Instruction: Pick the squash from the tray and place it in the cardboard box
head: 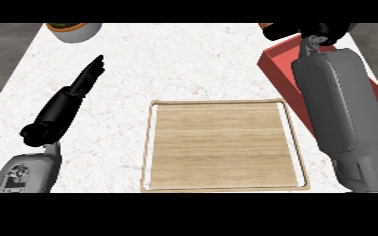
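This is a kitchen: a white, marble-veined tabletop [184, 65] fills the view, bordered by dark floor at either side. Between the left hand [87, 77] and the right hand [310, 30] lies a wooden tray [221, 187] like a cutting board. Beyond the left hand's fingertips stands a grey pot [74, 31], and a red container [277, 67] sits under the right forearm.

Left hand [83, 82] flat, fingers straight; right hand [310, 30] extended far (fingers unclear).
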